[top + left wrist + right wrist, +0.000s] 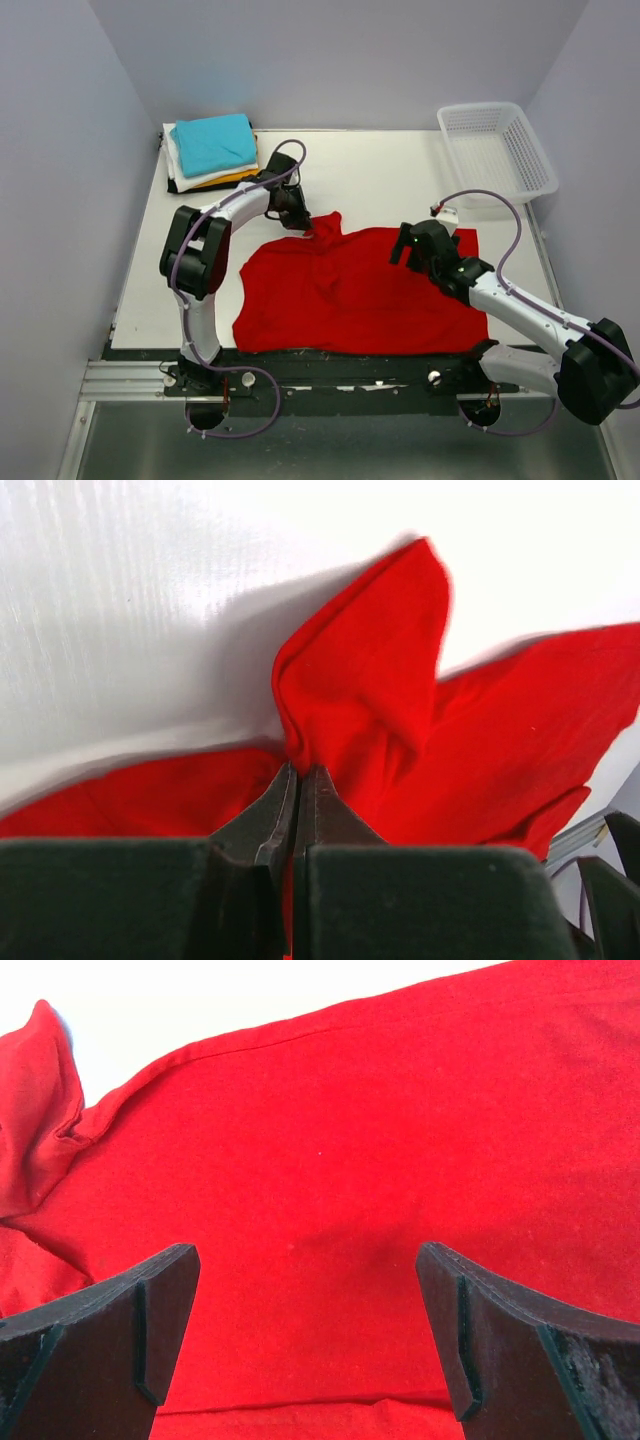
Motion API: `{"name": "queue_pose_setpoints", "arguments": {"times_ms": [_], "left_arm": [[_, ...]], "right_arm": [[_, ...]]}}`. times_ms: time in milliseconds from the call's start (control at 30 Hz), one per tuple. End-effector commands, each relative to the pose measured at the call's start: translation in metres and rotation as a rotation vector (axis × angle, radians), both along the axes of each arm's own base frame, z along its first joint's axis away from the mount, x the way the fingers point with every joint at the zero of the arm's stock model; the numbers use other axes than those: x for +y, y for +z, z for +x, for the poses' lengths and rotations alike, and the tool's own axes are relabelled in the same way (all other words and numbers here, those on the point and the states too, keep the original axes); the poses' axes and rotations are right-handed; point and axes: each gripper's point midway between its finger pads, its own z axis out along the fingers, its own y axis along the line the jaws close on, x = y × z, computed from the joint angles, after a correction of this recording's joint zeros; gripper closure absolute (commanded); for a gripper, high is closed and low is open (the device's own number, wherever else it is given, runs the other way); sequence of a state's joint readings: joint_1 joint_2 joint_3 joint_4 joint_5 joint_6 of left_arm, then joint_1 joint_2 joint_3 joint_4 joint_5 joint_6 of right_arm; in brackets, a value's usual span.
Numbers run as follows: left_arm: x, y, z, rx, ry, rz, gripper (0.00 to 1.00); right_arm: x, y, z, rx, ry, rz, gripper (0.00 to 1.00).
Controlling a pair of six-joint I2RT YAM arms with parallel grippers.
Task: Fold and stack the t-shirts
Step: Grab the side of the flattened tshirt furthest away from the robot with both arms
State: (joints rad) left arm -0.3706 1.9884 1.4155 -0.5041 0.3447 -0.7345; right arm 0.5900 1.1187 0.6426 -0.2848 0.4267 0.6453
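Left gripper (300,772) clamps a fold of the red t-shirt (370,680)!
Right gripper (305,1340) hovers wide open above it; lattice basket (497,150) sits well beyond.

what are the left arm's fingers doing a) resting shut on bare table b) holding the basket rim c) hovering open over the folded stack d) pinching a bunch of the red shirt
d: the left fingers are shut on a raised fold of the red shirt.
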Motion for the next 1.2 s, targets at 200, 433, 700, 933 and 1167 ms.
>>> {"name": "queue_pose_setpoints", "arguments": {"times_ms": [200,433,700,933,1167], "left_arm": [[0.001,0.087,0.031,-0.374,-0.156,0.032,1.0],[0.011,0.104,0.058,-0.513,-0.326,0.214,1.0],[0.013,0.122,0.097,-0.703,-0.657,0.39,1.0],[0.012,0.121,0.107,-0.755,-0.816,0.431,1.0],[0.008,0.103,0.113,-0.764,-0.831,0.425,1.0]], "right_arm": [[-0.024,0.018,0.013,-0.064,-0.14,-0.085,0.0],[-0.045,0.018,0.029,-0.031,-0.283,-0.177,0.0],[-0.078,-0.002,0.061,0.073,-0.408,-0.187,0.0],[-0.12,-0.025,0.092,0.151,-0.567,-0.19,0.0],[-0.142,-0.051,0.116,0.219,-0.695,-0.289,0.0]]}}
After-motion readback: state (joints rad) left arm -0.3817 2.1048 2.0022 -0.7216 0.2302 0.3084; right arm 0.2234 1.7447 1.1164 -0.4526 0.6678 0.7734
